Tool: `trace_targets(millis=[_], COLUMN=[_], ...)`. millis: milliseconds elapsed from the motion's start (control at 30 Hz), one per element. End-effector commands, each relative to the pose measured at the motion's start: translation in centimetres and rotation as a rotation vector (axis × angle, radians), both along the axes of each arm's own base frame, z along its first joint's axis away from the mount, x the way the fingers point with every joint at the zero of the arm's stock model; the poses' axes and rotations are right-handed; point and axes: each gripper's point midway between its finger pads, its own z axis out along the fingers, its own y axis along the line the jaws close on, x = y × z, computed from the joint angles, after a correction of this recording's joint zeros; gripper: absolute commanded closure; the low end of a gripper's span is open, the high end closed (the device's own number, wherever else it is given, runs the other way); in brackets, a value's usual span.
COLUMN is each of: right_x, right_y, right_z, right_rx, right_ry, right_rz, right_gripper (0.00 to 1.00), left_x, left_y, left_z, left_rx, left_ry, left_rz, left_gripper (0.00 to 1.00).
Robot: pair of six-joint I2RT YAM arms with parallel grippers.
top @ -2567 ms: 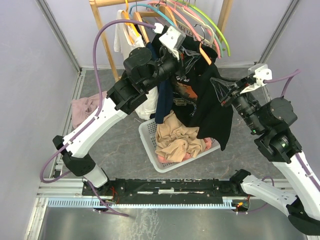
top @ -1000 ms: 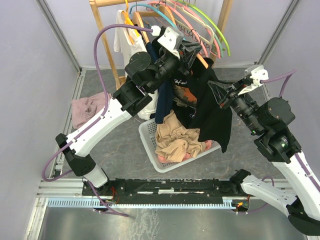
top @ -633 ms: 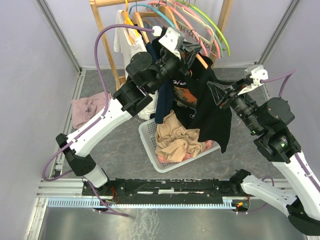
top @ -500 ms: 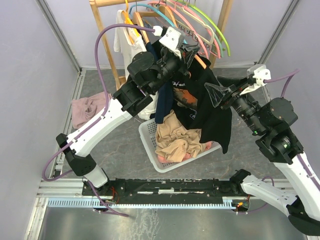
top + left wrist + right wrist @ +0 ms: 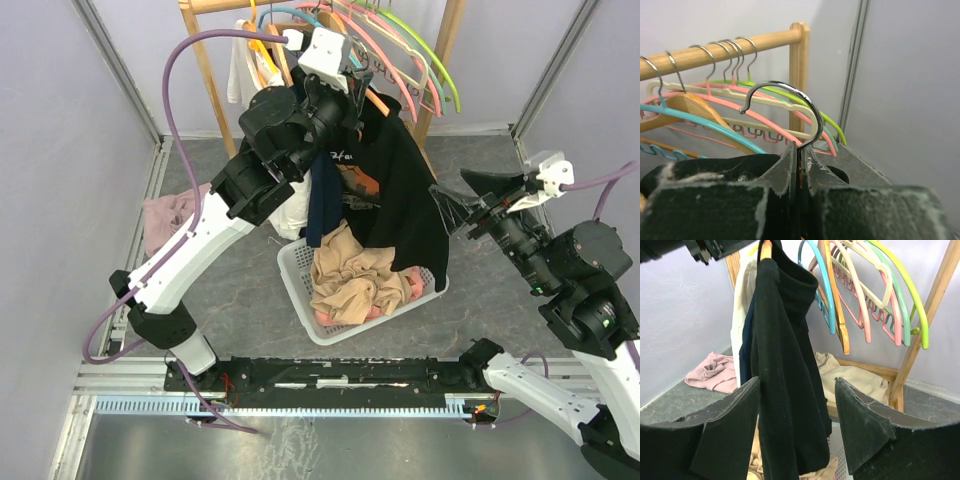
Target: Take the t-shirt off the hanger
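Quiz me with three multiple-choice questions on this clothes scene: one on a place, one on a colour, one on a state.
1. Where does the white basket sit?
A) below the hanging t-shirt
B) on a high shelf
C) in the right jaws

2. What colour is that t-shirt?
A) yellow
B) black
C) green

3. How do the right jaws stand?
A) shut on the t-shirt
B) open, holding nothing
C) shut on a hanger

Answers:
1 A, the top view shows the basket right under the t-shirt.
2 B, both the top and right wrist views show black cloth.
3 B, the right wrist view shows them wide apart, gripping nothing.
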Motion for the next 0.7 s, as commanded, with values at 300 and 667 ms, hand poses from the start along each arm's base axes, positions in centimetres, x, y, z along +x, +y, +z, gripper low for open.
trace_targets(millis=[300,667], right_x=[-1.0,-1.2], right_y=[-0.2,0.0], right_z=[-3.3,-6.6], right_rx=[-0.025,-0.034], right_ry=[0.059,0.132], right_rz=[0.020,0.036], right_gripper=[0.34,0.71], left_x=[-0.3,0.7], left_y=[3.9,4.7], left_z=[6.0,6.2], left_rx=[-0.064,-0.077], left_ry=[-0.099,-0.098], left_rz=[0.137,0.213], left_gripper=[0.97,0.97])
